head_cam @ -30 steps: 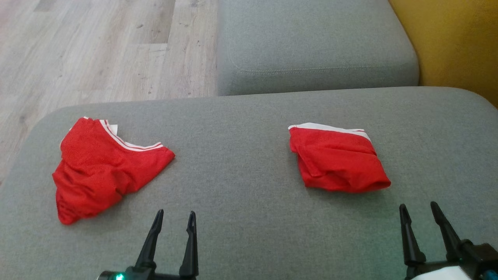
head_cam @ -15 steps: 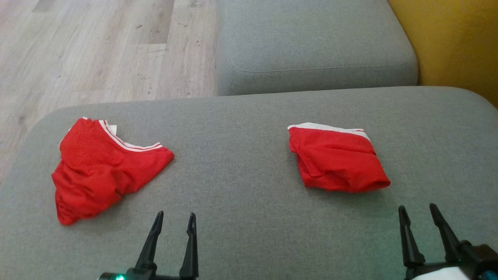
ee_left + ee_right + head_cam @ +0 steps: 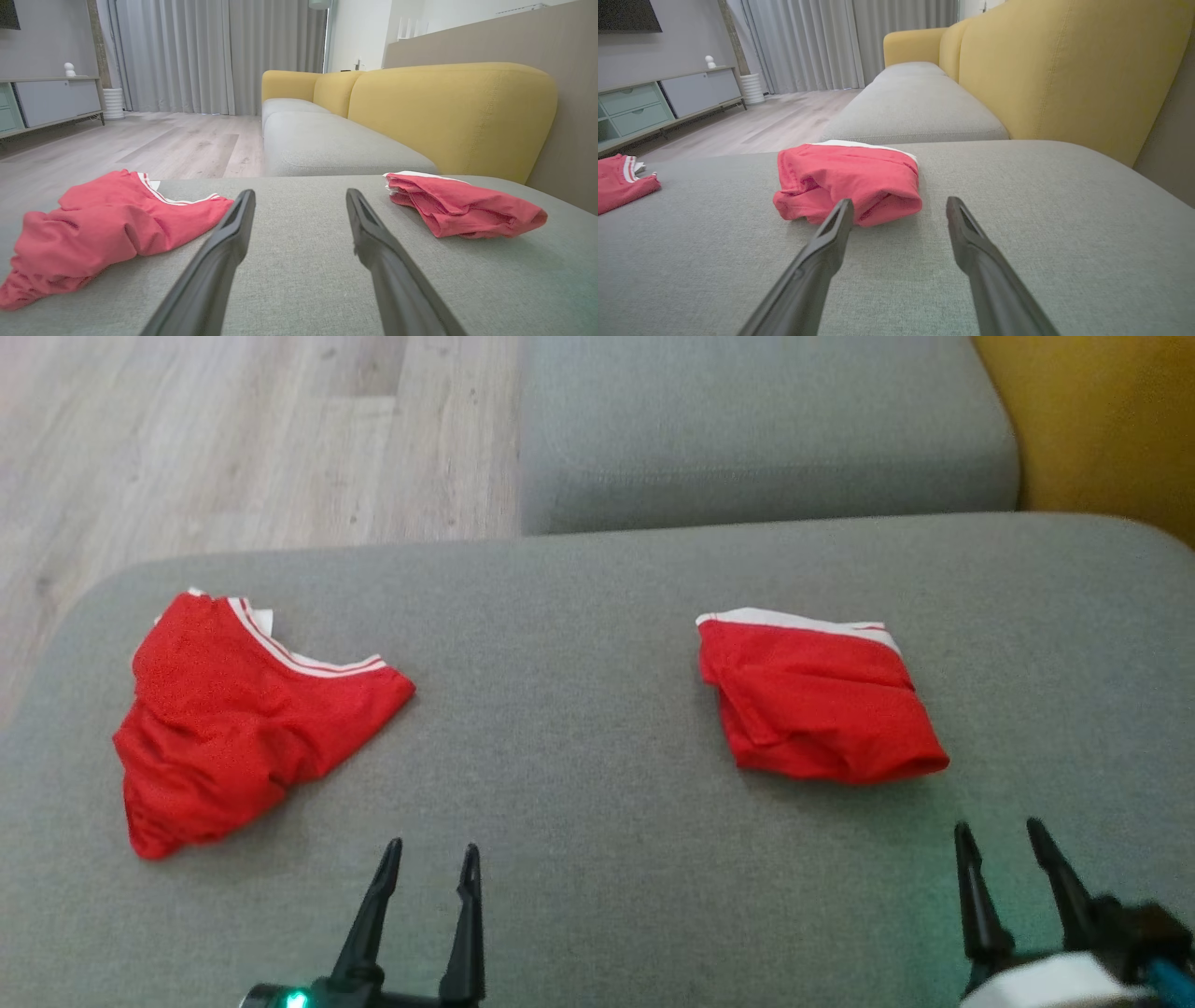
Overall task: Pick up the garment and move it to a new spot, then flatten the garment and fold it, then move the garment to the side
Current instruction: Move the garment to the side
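Note:
Two red garments with white trim lie on the grey sofa cushion (image 3: 579,784). A crumpled garment (image 3: 238,719) (image 3: 107,228) (image 3: 619,184) sits at the left. A folded garment (image 3: 817,709) (image 3: 460,210) (image 3: 850,182) rests at the right. My left gripper (image 3: 429,859) (image 3: 299,196) hovers open near the cushion's front, to the right of the crumpled garment and holding nothing. Open and empty as well, my right gripper (image 3: 999,835) (image 3: 899,205) stands just in front of the folded garment.
A second grey seat cushion (image 3: 747,429) lies beyond the gap. The yellow sofa back (image 3: 1111,429) (image 3: 448,112) rises at the right. Wooden floor (image 3: 187,448) spreads at the left, with a low cabinet (image 3: 654,102) and curtains (image 3: 187,56) farther off.
The whole head view has shifted, so the camera moved; the garments lie as before. Both grippers stay open, low in the view.

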